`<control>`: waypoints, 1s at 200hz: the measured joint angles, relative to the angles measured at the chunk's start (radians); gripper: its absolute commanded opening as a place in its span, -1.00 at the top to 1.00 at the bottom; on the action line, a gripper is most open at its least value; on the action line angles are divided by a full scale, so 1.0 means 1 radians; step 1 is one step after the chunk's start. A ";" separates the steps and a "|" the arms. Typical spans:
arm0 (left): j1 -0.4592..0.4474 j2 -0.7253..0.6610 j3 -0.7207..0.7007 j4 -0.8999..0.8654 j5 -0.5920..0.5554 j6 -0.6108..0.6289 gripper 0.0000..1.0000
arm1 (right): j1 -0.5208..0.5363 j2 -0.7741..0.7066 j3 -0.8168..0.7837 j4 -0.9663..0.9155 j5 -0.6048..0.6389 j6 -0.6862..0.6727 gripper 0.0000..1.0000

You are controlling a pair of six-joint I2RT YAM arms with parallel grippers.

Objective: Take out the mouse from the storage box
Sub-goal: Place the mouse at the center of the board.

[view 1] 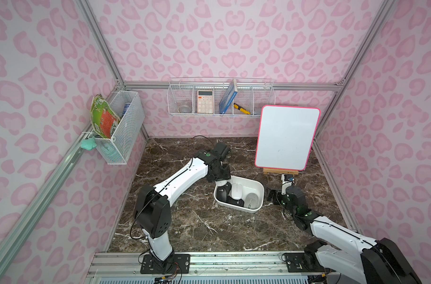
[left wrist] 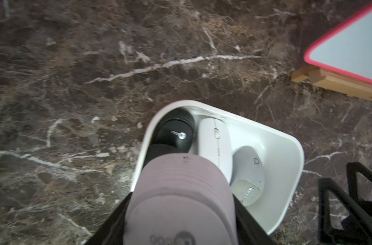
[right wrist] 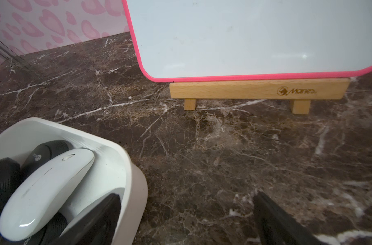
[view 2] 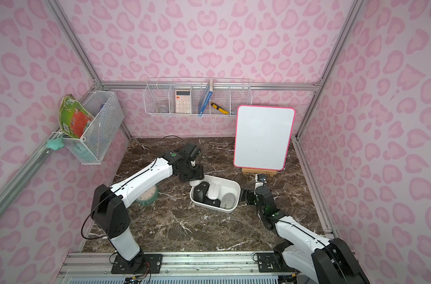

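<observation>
The white storage box sits mid-table in both top views. Inside it lie a black mouse, a white mouse, a grey mouse and another black one. My left gripper is over the box's far left corner, shut on a pale lilac mouse that fills the space between its black fingers. My right gripper stands open at the box's right end. Both of its fingers are outside the wall, above the marble.
A pink-rimmed whiteboard on a wooden easel stands just behind the right gripper. A green alarm clock lies under the left forearm. White wire baskets hang on the back and left walls.
</observation>
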 measured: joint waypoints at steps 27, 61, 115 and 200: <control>0.106 -0.028 -0.076 0.011 -0.021 0.016 -0.08 | 0.000 -0.002 0.000 0.000 0.000 0.000 -0.99; 0.191 -0.023 -0.171 0.028 -0.025 0.023 -0.08 | 0.000 -0.002 0.000 0.000 0.000 0.000 -0.99; 0.243 0.044 -0.227 0.072 -0.035 0.023 -0.14 | 0.000 0.001 0.000 0.000 0.000 0.000 -0.99; 0.249 0.147 -0.203 0.116 -0.056 0.023 -0.44 | 0.000 0.007 0.000 0.001 0.000 0.000 -0.99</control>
